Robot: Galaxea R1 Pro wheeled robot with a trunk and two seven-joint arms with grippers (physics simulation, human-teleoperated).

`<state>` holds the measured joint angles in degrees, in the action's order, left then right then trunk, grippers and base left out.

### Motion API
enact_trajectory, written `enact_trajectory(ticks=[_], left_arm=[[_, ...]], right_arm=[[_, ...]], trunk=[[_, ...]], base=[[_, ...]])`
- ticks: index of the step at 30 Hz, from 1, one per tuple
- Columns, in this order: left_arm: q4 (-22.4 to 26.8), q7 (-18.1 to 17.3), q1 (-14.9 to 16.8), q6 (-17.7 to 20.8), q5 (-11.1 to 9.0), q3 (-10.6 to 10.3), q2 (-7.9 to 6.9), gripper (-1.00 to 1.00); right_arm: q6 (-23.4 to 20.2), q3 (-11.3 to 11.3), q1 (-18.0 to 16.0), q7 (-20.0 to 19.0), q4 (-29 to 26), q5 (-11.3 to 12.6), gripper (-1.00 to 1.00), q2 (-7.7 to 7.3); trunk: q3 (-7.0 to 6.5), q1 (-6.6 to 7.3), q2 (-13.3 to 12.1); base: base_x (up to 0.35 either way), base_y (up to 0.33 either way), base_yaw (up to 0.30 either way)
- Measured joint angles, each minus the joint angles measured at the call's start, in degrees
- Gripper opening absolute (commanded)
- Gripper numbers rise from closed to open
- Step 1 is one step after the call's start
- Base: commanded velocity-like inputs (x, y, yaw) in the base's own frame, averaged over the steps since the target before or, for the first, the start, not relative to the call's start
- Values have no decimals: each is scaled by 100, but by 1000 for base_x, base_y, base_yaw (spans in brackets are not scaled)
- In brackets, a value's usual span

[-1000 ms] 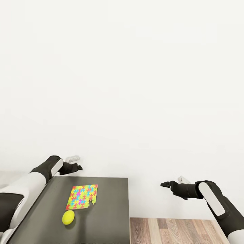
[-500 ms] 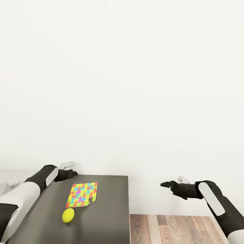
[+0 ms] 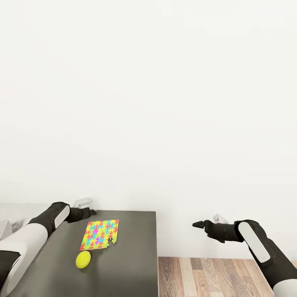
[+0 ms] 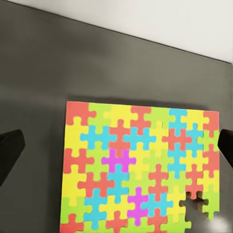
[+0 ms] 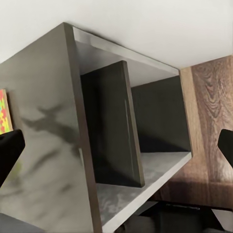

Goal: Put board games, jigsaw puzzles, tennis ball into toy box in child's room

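One jigsaw puzzle [image 3: 100, 234] is lying flat on the dark grey table [image 3: 132, 264], a sheet of yellow, red, blue, green and magenta pieces with no writing on it, and one tennis ball [image 3: 83, 259] is sitting just beside the puzzle's near edge, on the robot's side. In the left wrist view the jigsaw puzzle [image 4: 138, 167] is showing a small notch at one corner where a piece is missing. The left gripper [image 3: 91, 213] is hovering over the table's far edge, just beyond the puzzle, its two dark fingertips [image 4: 9, 150] standing wide apart at either side of the wrist view with nothing between them. Two arms are out: the right gripper [image 3: 197, 225] is hanging in open air to the right of the table, well apart from it, above the wood plank floor [image 3: 214, 276]; its fingertips [image 5: 8, 150] are also spread wide and holding nothing. From that wrist view, the table [image 5: 43, 141] is showing its open side compartment, split by one level shelf [image 5: 114, 126]. Bare tabletop is stretching right of the puzzle to the table's right edge. A plain white wall [image 3: 165, 103] is rising behind the table.
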<state>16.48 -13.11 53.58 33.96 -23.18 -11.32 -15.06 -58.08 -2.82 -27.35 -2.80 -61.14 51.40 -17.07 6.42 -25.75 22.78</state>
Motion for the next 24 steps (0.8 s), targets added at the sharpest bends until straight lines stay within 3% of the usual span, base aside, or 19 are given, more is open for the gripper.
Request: enact_trajectory(ticks=[14,21,24], left_arm=[[7,-43,-1,13,-8,1,-11,100],[8,-499,15,122,8,4,-99,100],[24,-681,42,380,18,7,-179,100]], right_arm=[[4,9,2,-6,0,-3,100,6],[4,16,0,-7,0,-10,100,-1],[4,18,3,-7,0,-4,100,3]], trunk=[[132,0,0],[199,0,0],[227,0,1]], base=[[0,0,0],[0,0,0],[0,0,0]])
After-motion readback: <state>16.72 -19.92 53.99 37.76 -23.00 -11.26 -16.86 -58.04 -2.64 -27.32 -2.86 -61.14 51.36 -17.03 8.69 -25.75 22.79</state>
